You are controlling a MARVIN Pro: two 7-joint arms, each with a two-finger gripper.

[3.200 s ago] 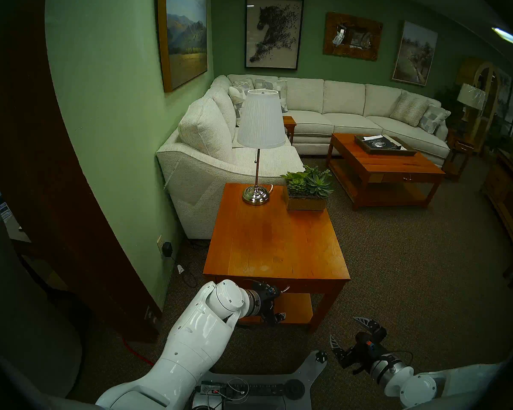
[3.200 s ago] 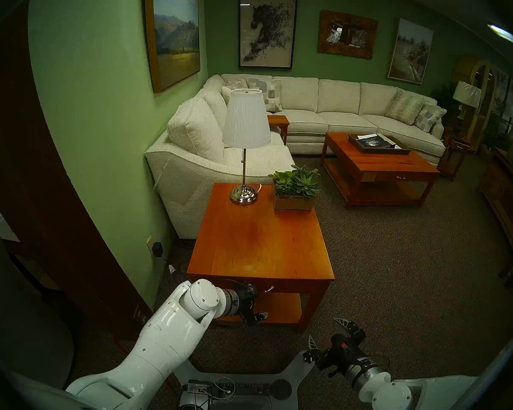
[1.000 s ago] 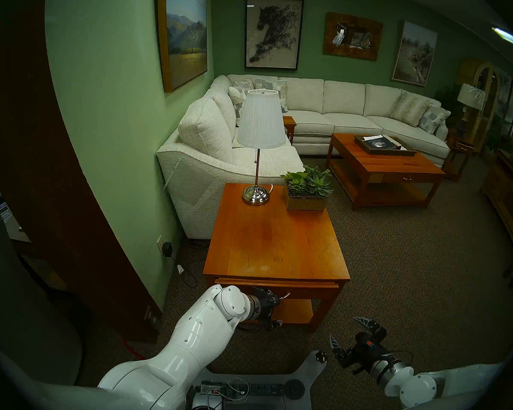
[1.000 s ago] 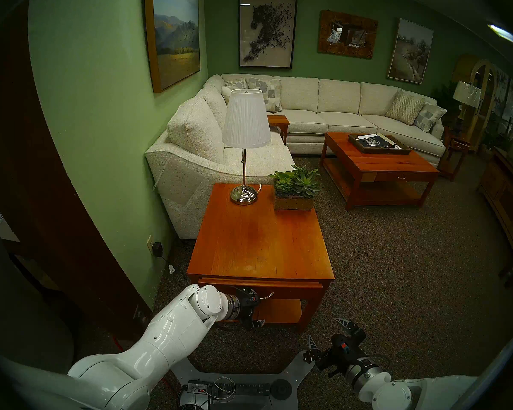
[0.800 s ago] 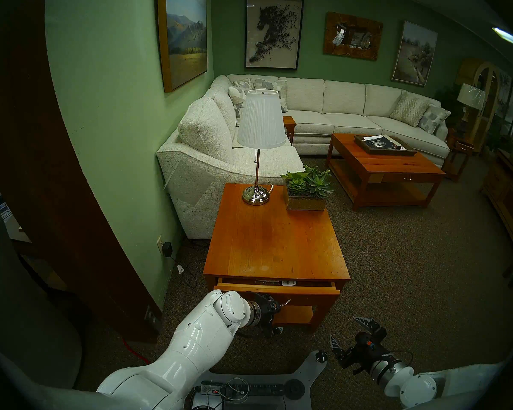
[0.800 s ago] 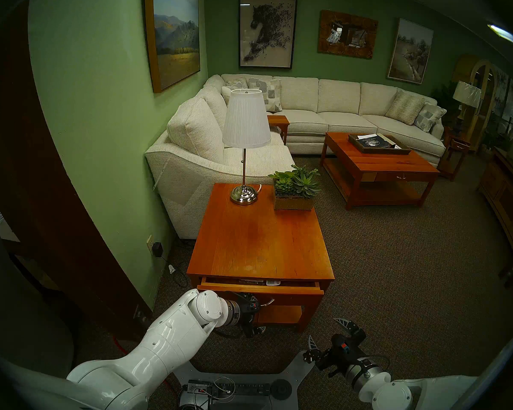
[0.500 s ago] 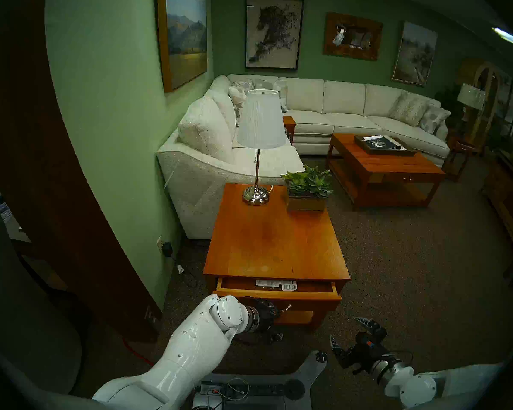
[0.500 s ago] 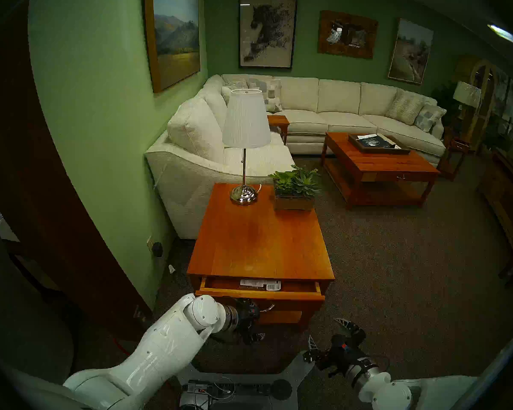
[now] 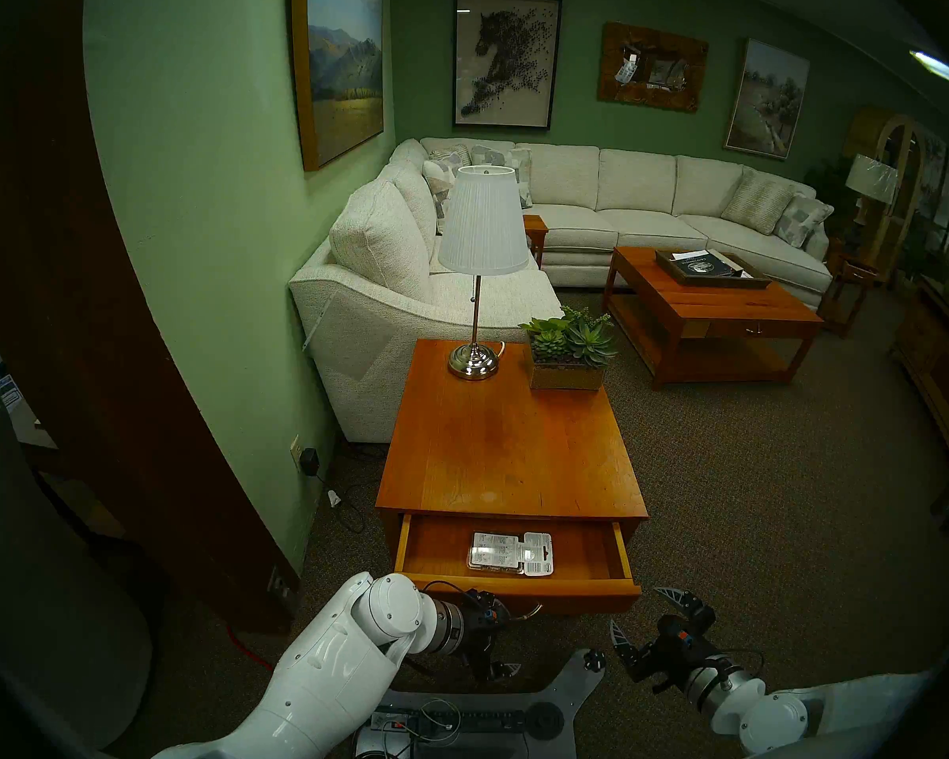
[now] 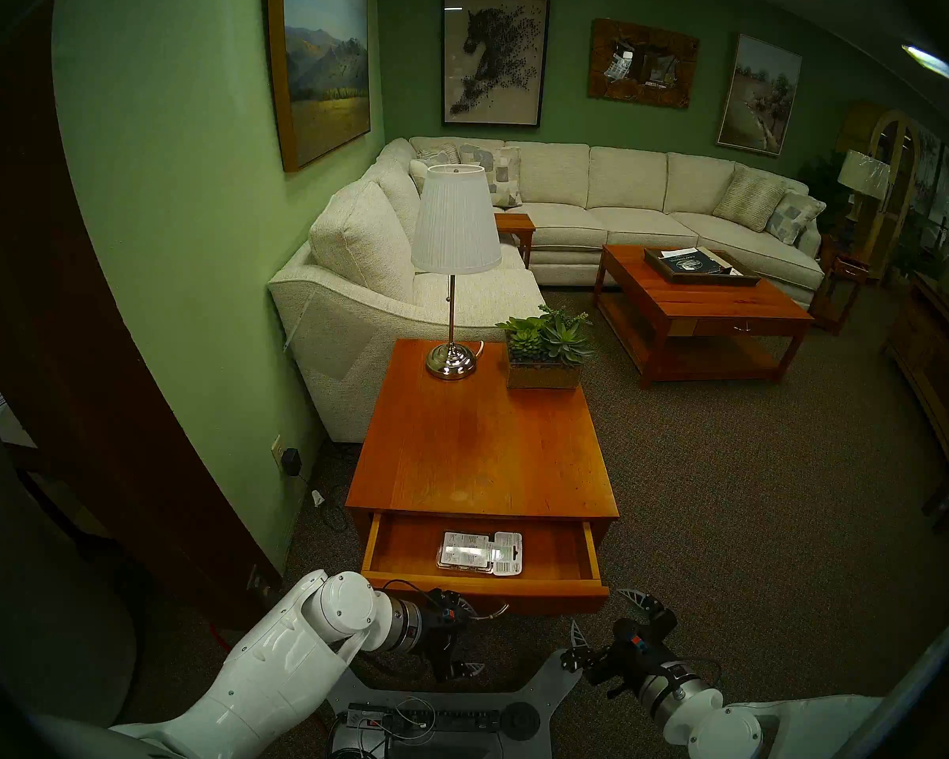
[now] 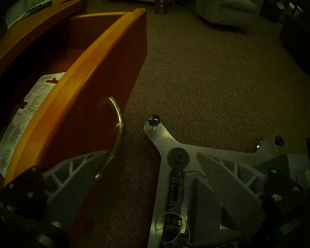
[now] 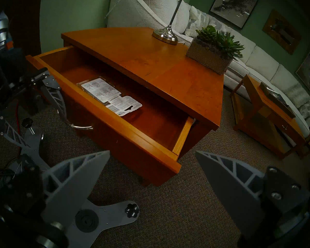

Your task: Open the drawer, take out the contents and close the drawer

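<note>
1. Lower left of the head view: the left gripper (image 9: pixel 513 640) has been dragging toward the bottom edge of the frame. Its jaws are standing wide, clamping nothing; in the left wrist view one finger (image 11: pixel 75 163) is hooking behind the curved metal handle (image 9: pixel 532 610).
2. Centre, below the end table (image 9: pixel 510 456): the drawer (image 9: pixel 516 585), only a crack open a second ago, is now standing far out, its whole floor showing. I judge the opening step to be practically done, and taking out the contents is coming next.
3. Middle of the drawer floor: the blister package (image 9: pixel 510 553), partly hidden a second ago, is now lying in full view, flat with its printed card facing up and touching no wall. Its long axis is running left to right across the frame, parallel to the drawer front, and the hang-tab end is pointing right.
4. Lower right: the right gripper (image 9: pixel 639 610) is hanging just beside the drawer's right front corner, unmoved, jaws spread wide and empty. It is sitting outside the drawer, not over the package.
</note>
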